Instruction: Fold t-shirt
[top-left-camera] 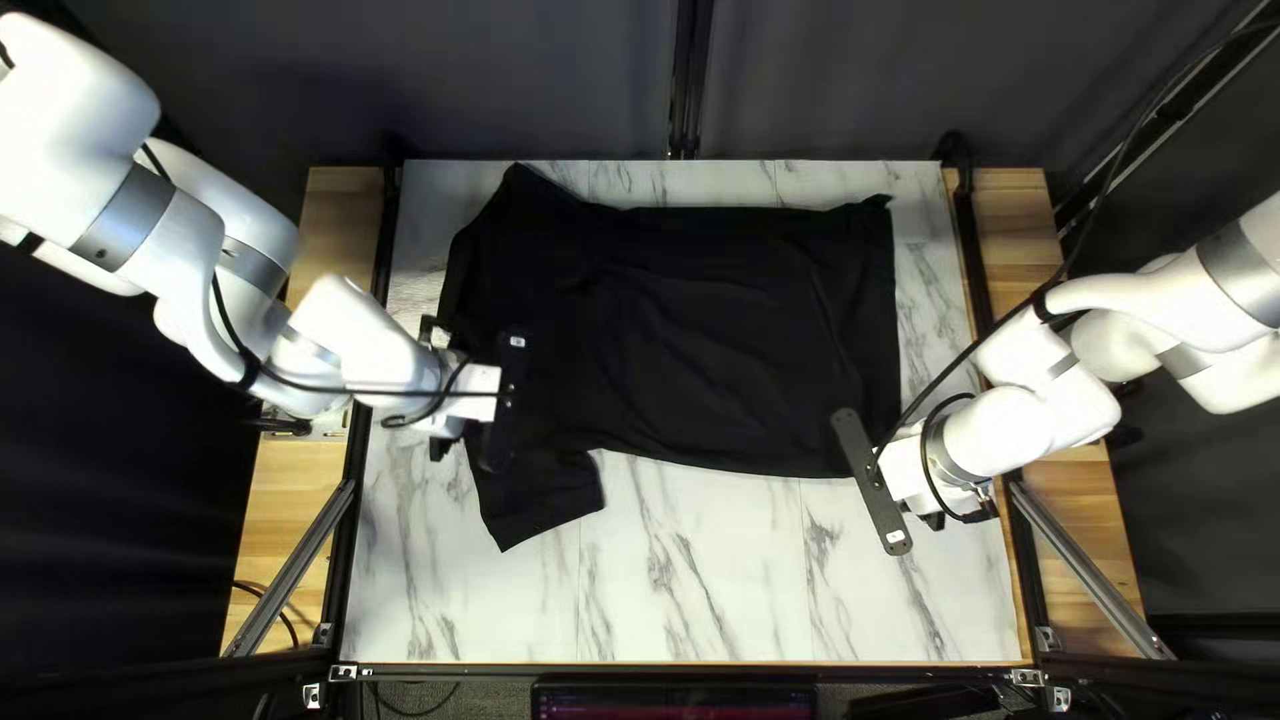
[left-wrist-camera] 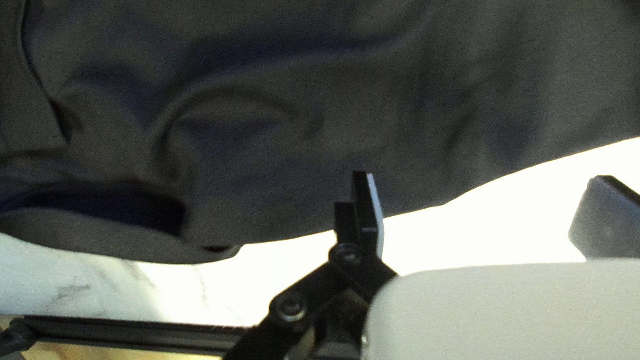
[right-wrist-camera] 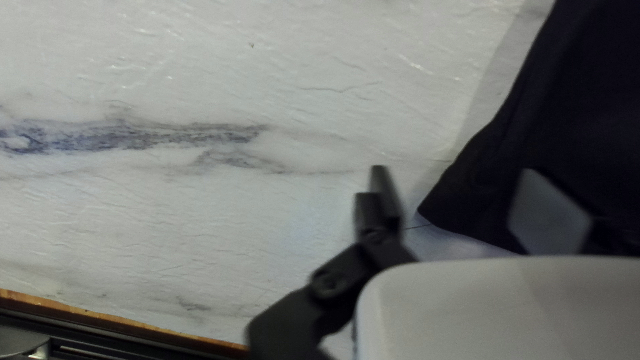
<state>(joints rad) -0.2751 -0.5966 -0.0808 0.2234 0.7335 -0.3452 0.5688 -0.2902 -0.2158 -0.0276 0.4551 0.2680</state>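
Dark curtain [top-left-camera: 534, 80] behind marble-patterned tabletop [top-left-camera: 720, 600] (grey-veined, rather handsome); wooden strips [top-left-camera: 339, 240] both sides.

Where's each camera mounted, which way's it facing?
Top left view: above the table's near edge, slanting down across the white marbled tabletop and black cloth T-shirt toward the dark curtain; my white left arm and white right arm show.
Left wrist view: on that wrist, looking along the open left gripper at the shirt's edge; black fingers and links show.
Right wrist view: on that wrist, looking along the open right gripper at tabletop and shirt corner; same parts show.
Shared by all: shirt, tabletop.
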